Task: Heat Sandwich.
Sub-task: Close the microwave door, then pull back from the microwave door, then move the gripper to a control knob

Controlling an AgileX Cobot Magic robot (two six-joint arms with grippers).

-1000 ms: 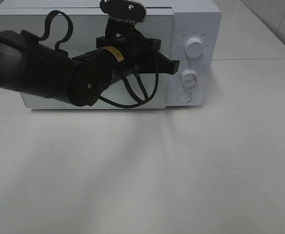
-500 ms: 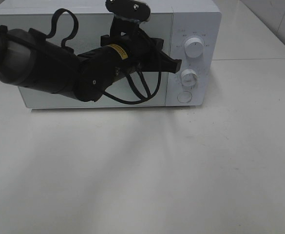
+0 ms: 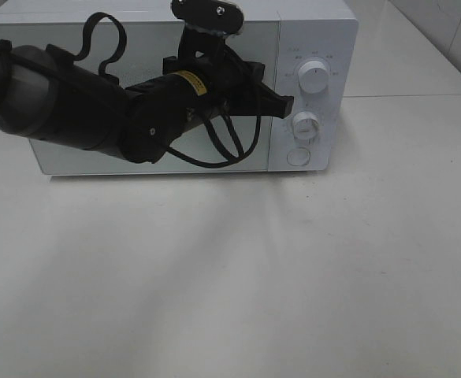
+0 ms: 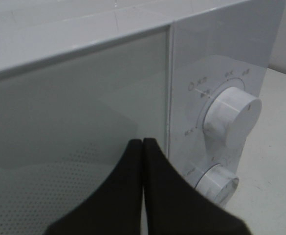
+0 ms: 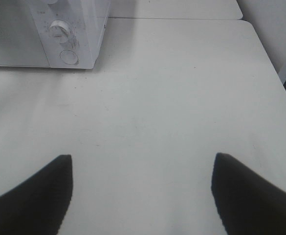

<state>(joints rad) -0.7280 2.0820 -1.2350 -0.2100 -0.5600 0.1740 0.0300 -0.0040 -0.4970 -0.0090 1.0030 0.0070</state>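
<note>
- Table (image 3: 293,276): matte white, flat; glossy boxy white microwave (image 3: 325,31) at 12 o'clock.
- Left gripper (image 4: 143,141): black fingers clenched together, empty.
- Right gripper (image 5: 143,155): fingers released, spread wide.

White microwave (image 3: 336,110), door shut, on pale table (image 3: 293,276)

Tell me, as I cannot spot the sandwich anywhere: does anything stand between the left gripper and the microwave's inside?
Yes: the closed door of the microwave, its window showing nothing inside. The shut left gripper points at the door's right edge, beside the dials. No sandwich shows in any view.
</note>
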